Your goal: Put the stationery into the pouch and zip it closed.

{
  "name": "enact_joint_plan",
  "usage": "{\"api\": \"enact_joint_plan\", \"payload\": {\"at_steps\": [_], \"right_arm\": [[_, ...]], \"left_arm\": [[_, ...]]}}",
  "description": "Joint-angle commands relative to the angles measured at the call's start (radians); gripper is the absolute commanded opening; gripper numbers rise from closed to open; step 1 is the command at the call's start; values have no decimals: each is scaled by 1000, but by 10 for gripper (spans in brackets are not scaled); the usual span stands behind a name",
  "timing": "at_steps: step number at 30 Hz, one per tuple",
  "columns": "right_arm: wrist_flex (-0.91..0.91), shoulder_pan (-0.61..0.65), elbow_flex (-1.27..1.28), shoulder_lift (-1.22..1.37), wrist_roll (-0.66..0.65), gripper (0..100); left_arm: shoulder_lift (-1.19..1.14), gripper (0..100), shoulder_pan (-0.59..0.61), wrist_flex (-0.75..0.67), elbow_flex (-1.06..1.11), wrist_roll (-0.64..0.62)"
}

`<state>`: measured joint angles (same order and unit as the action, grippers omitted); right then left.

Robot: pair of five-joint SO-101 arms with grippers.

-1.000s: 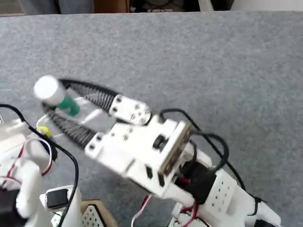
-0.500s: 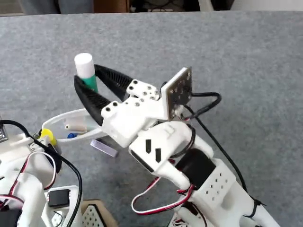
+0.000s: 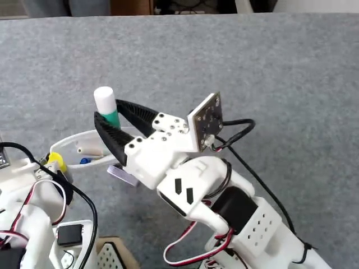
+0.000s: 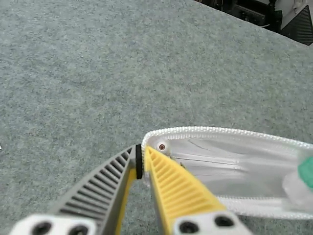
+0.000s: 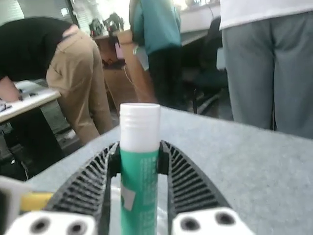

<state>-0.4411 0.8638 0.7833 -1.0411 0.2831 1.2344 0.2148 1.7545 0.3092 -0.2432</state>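
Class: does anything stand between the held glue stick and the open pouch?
Nothing visible does. The right gripper holds the glue stick upright near the mouth of the pouch, whose end the left gripper pinches.

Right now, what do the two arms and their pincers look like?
Right arm and left arm: white plastic, black cables, red-and-white wires. The right pincer has two black ribbed, curved fingers; the left pincer has one grey and one yellow ribbed finger.
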Motion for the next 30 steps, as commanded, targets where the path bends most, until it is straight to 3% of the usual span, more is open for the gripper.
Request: {"api": "enact_joint_plan", "payload": {"at_steps": [1,11,16,30], "right_arm": [[12,11,41,-31,0,12],[6,-6,56,-35,-232,33],[-109,-3,19,-35,-238,152],[-233,-11,-168,-48,-232,156]], "left_arm": [[3,27,-5,2,-15,8],[3,27,-7,2,-15,9],[3,27,-7,2,-15,9],[3,27,-5,2,-15,6]]}}
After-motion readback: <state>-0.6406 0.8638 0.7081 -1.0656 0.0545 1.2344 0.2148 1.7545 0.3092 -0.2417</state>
